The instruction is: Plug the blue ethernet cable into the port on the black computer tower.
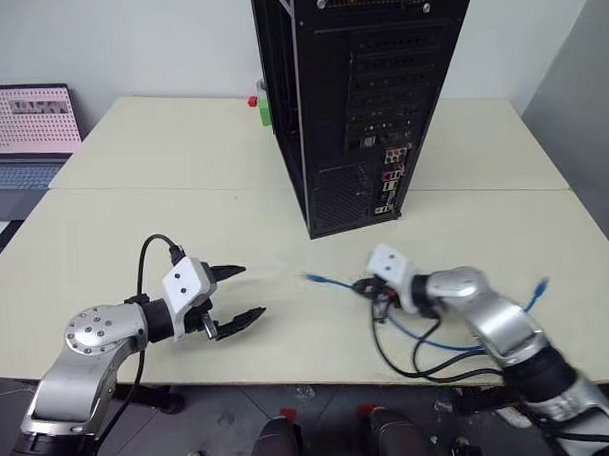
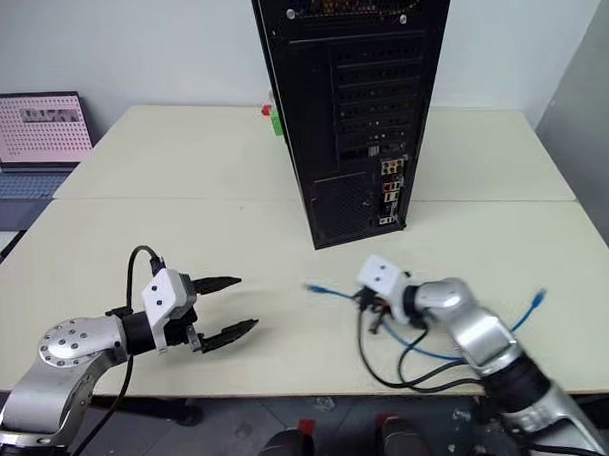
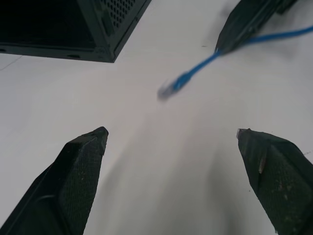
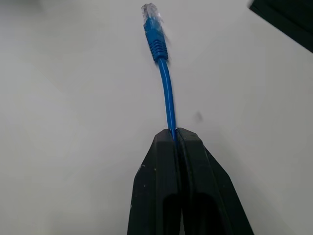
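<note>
The blue ethernet cable (image 4: pixel 167 100) is pinched a short way behind its plug by the closed right gripper (image 1: pixel 370 287) on the pale table (image 1: pixel 184 212); the plug is left jutting out toward the left gripper (image 1: pixel 239 293), whose fingers are spread wide and empty; the black computer tower (image 1: pixel 365 96) is cut off at the top, its ports plain to see

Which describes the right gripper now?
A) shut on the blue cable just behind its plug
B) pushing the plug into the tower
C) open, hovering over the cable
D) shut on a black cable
A: in the right wrist view the right gripper is pinched on the blue ethernet cable, its plug sticking out ahead, clear of the black computer tower.
</note>
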Tool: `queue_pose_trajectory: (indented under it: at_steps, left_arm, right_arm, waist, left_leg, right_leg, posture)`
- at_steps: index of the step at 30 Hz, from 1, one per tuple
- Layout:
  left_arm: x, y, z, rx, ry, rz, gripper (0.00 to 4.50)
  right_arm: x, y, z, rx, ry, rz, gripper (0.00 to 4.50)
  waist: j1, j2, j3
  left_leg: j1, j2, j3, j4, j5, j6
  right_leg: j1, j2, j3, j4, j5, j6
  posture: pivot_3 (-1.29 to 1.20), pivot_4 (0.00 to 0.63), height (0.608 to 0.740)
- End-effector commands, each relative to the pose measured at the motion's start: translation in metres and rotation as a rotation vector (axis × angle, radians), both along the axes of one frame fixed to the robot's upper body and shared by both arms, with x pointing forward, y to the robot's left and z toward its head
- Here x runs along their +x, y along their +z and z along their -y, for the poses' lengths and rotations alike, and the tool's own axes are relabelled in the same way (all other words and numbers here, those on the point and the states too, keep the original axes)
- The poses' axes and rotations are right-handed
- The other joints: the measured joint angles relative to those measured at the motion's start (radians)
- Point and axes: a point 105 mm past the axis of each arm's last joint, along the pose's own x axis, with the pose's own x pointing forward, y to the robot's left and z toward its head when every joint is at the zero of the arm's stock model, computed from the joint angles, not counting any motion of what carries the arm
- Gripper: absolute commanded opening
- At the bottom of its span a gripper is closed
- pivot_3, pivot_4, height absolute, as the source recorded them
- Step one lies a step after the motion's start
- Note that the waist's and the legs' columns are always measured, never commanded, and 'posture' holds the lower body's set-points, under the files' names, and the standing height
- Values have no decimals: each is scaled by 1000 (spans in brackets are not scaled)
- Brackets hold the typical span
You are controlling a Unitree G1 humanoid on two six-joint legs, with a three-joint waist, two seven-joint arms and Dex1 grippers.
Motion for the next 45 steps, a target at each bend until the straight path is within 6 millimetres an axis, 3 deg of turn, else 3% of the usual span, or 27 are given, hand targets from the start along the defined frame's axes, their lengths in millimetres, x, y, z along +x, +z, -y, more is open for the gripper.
queue_pose_trajectory:
  at_steps: [1, 6, 11, 15, 25, 37, 45]
  left_arm:
    - [-6, 3, 13, -9, -67, 23, 4500]
    - [-8, -2, 21, -22, -110, -2, 4500]
    - [-7, -5, 23, -21, -119, -3, 4500]
    - [-8, -7, 24, -20, -122, -5, 4500]
    - [-10, -12, 22, -19, -126, -8, 4500]
    - [-8, -16, 25, -49, -133, -30, 4500]
    - [-3, -9, 43, -44, -242, -61, 4500]
  right_arm:
    - [-13, 21, 8, 15, 82, 37, 46]
    - [-15, 27, 10, 6, 106, 61, 817]
    - [-15, 31, -3, 75, 112, 50, 2049]
    - [-3, 28, -13, 122, 58, 63, 3047]
    - [10, 2, -25, 152, -8, 2, 3047]
    - [5, 4, -30, 133, 42, 35, 148]
    - [-16, 35, -57, 153, 261, 94, 72]
  waist:
    - [-2, 0, 0]
    - [-16, 0, 0]
    - [-13, 0, 0]
    - [-12, 0, 0]
    - [-6, 0, 0]
    - [-6, 0, 0]
    - [-6, 0, 0]
  left_leg:
    - [0, 0, 0, 0, 0, 0]
    - [3, 2, 1, 0, 0, 0]
    - [2, 1, 1, 0, 0, 0]
    - [1, 1, 1, 0, 0, 0]
    - [1, 1, 1, 0, 0, 0]
    - [1, 0, 1, 0, 0, 0]
    - [1, 0, 1, 0, 0, 0]
  right_leg:
    - [0, 0, 0, 0, 0, 0]
    - [0, 4, 2, 1, -2, 3]
    - [0, 5, 2, 1, -2, 3]
    - [0, 4, 2, 1, -2, 2]
    - [0, 4, 2, 1, 0, -1]
    - [0, 4, 1, 1, 0, -1]
    - [0, 5, 1, 1, 0, -1]
  posture:
    - [0, 150, 740]
    - [0, 150, 740]
    - [0, 150, 740]
    - [0, 150, 740]
    - [0, 150, 740]
    - [0, 150, 740]
    - [0, 150, 740]
